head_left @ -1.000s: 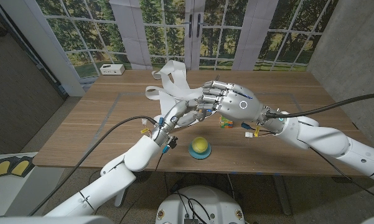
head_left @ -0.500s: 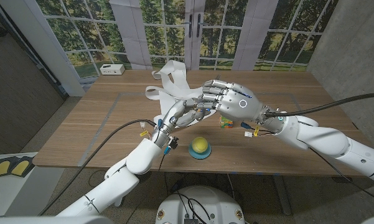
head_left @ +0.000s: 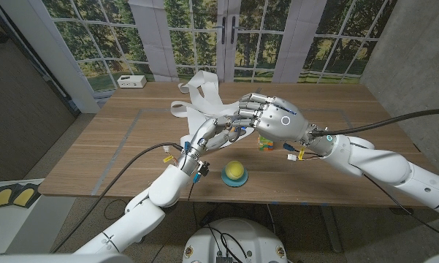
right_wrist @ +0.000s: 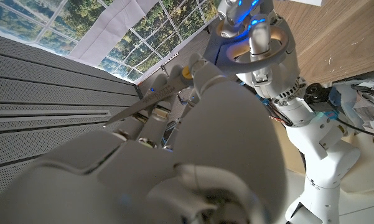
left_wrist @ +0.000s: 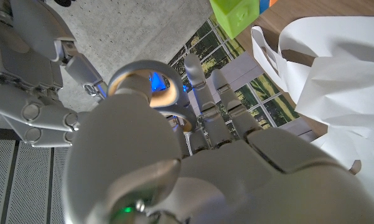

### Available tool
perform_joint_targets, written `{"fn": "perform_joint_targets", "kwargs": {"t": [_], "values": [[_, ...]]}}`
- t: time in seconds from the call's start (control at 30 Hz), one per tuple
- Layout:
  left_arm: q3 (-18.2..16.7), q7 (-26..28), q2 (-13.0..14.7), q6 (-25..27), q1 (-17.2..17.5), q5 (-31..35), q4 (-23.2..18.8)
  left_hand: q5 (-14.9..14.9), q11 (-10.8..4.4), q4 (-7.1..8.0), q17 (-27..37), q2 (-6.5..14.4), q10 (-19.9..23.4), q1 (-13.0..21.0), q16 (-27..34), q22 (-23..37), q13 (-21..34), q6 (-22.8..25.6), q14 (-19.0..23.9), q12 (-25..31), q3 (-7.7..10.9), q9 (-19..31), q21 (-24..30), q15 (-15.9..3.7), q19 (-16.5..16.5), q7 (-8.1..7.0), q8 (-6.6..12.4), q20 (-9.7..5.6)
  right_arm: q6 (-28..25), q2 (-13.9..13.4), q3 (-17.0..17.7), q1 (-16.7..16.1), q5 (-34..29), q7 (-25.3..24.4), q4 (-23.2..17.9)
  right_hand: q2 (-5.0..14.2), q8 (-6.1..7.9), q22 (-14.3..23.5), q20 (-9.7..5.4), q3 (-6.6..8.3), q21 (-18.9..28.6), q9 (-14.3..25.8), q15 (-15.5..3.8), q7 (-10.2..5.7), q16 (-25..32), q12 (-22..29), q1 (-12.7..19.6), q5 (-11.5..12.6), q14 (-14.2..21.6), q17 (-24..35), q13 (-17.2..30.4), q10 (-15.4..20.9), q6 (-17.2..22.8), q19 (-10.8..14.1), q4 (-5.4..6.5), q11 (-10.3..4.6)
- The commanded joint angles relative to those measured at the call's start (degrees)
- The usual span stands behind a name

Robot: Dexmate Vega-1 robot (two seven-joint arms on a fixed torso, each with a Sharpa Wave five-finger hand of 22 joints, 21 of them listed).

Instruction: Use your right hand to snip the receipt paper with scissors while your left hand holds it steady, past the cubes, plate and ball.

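Both hands meet over the receipt paper (head_left: pixel 204 102), grips unclear, and no writing is legible.

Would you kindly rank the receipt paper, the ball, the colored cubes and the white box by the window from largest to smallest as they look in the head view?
1. Receipt paper, clearly largest.
2. Ball.
3. White box, farther from the camera, so its rank against the ball is unsure.
4. Colored cubes, partly hidden behind the right hand, so their place is unsure.
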Motion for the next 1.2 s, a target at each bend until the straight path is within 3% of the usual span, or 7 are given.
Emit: {"fn": "perform_joint_targets", "kwargs": {"t": [0.03, 0.23, 0.47, 0.63, 0.83, 1.0, 1.2], "values": [[-0.4, -0.43, -0.17, -0.08, 0.83, -0.96, -0.2, -0.16, -3.59, 0.52, 0.03, 4.73, 3.97, 4.23, -0.62, 0.18, -0.06, -0.34, 0.51, -0.3, 0.44, 0.42, 0.63, -7.59, -0.54, 0.47, 0.07, 0.34, -2.26, 0.82, 0.75, -1.51, -0.12, 0.42, -0.84, 0.69, -0.27, 0.15, -6.93, 0.29, 0.93, 0.24, -9.1, 0.18, 0.14, -0.21, -0.05, 0.02, 0.82, 0.16, 0.28, 0.03, -0.8, -0.92, 0.27, -0.04], [-0.3, -1.12, 0.04, 0.17, 0.6, -1.37, -0.03, 0.07, -3.73, 0.81, -0.11, 4.75, 3.97, 3.93, -1.43, 0.17, -0.47, -0.3, 0.49, -0.61, 0.73, 0.57, 0.81, -7.66, -0.88, 0.67, 0.03, 0.51, -2.74, 0.69, 1.05, -2.26, -0.17, 0.05, -1.19, 0.93, -0.23, 0.11, -5.79, 0.26, 1.59, 0.37, -9.08, -0.55, -0.69, -0.33, -0.3, -0.2, -0.04, -0.43, 0.3, 0.49, -1.28, -2.93, 0.63, -0.09], [0.06, -1.7, -0.07, 0.25, 0.14, -1.56, 0.23, 0.24, -3.5, 0.76, -0.17, 4.62, 3.97, 3.99, -2.16, 0.17, -0.6, -0.1, 0.76, -0.73, 1.13, 0.67, 1.05, -7.69, -1.2, 0.78, 0.0, 0.58, -1.64, -0.02, 1.54, -2.71, 0.88, -2.29, -0.87, 0.44, -0.21, -0.73, -5.39, 0.61, 2.96, 0.4, -9.09, -0.87, -2.99, -4.53, -1.39, 0.02, -5.64, -4.46, -3.72, 0.23, -3.19, -4.68, 0.98, -0.14], [0.15, -1.79, -0.11, 0.39, -0.02, -1.58, 0.35, 0.25, -3.6, 0.76, -0.1, 4.55, 3.98, 3.97, -2.36, 0.17, -0.62, 0.06, 0.96, -0.77, 1.25, 0.78, 1.17, -7.64, -1.38, 0.87, 0.04, 0.67, -0.06, -0.58, 2.6, -3.3, 4.52, -1.83, -1.09, -0.58, 0.07, -1.19, -3.63, 0.0, 2.43, -0.44, -8.94, -0.85, -3.59, -7.36, -4.41, 0.04, -9.3, -10.12, -5.97, 0.88, -2.64, -6.53, 0.87, -0.11], [0.17, -1.63, -0.19, 0.42, -0.1, -1.39, 0.42, 0.24, -3.41, 0.77, 0.14, 4.38, 4.01, 3.88, -2.58, 0.19, -0.61, 0.01, 1.15, -0.81, 1.32, 0.93, 1.39, -7.64, -1.61, 1.01, -0.03, 0.77, 1.27, -1.37, 3.63, -3.49, 5.0, -1.65, -1.07, -3.63, 0.21, -1.5, 0.52, -3.16, 1.74, -1.77, -8.39, -0.82, -3.37, -10.94, -13.35, -0.42, -9.4, -16.23, -11.07, 4.36, -3.19, -3.94, 3.07, 1.2], [0.06, -1.58, -0.11, 0.56, -0.1, -1.44, 0.38, 0.23, -3.44, 0.7, 0.38, 4.31, 4.06, 3.93, -2.71, 0.21, -0.57, 0.0, 1.24, -0.82, 1.42, 0.96, 1.59, -7.72, -1.76, 1.02, -0.13, 0.83, 1.07, -1.39, 4.54, -4.54, 5.11, -2.83, -0.83, -4.45, 0.37, -1.57, 1.61, -4.32, 0.86, -2.45, -8.2, -0.16, -3.46, -12.43, -18.1, -0.63, -8.8, -19.28, -13.35, 5.81, -3.48, -3.19, 4.68, 2.24], [-0.05, -1.62, 0.1, 0.76, -0.11, -1.43, 0.18, 0.2, -3.46, 0.74, 0.61, 4.28, 3.95, 3.83, -2.8, 0.22, -0.31, -0.04, 1.31, -0.75, 1.44, 0.96, 1.74, -7.64, -1.92, 1.01, -0.25, 0.89, 0.66, -1.36, 5.69, -5.96, 5.27, -5.94, -0.27, -2.7, 1.48, -1.56, 1.02, -4.73, -0.33, -3.39, -8.18, 0.5, -2.88, -14.92, -23.97, -0.82, -6.86, -22.3, -16.53, 7.53, -1.11, -2.36, 7.57, 3.55]]}}
